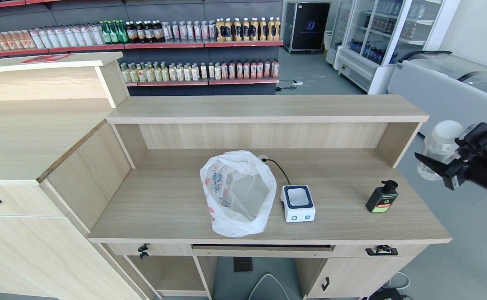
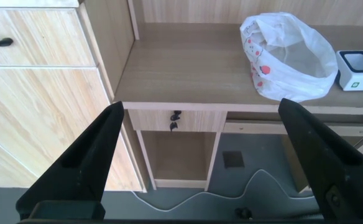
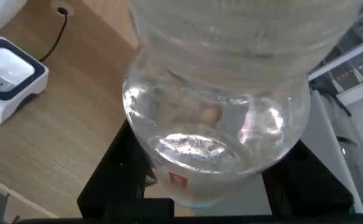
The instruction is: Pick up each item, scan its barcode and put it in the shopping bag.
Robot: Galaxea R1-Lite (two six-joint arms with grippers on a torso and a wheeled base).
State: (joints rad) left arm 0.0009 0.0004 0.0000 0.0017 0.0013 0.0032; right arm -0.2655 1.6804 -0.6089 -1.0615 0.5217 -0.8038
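My right gripper (image 1: 437,164) is shut on a clear plastic bottle (image 1: 441,143), held in the air off the counter's right end. In the right wrist view the bottle (image 3: 219,106) sits between the gripper's (image 3: 215,186) dark fingers (image 3: 113,180). A white shopping bag (image 1: 239,193) stands open at the middle of the counter, with the white barcode scanner (image 1: 297,203) just to its right. A black pump bottle (image 1: 382,197) stands upright further right. My left gripper (image 2: 200,168) is open and holds nothing, raised in front of the counter's left end, with the bag (image 2: 287,56) and scanner (image 2: 358,70) beyond it.
The wooden counter (image 1: 164,208) has a raised back shelf (image 1: 264,109) and side walls. The scanner's black cable (image 1: 277,166) runs behind the bag. A taller cabinet (image 1: 26,125) adjoins on the left. Drawers with keys (image 2: 175,119) sit under the counter's front edge.
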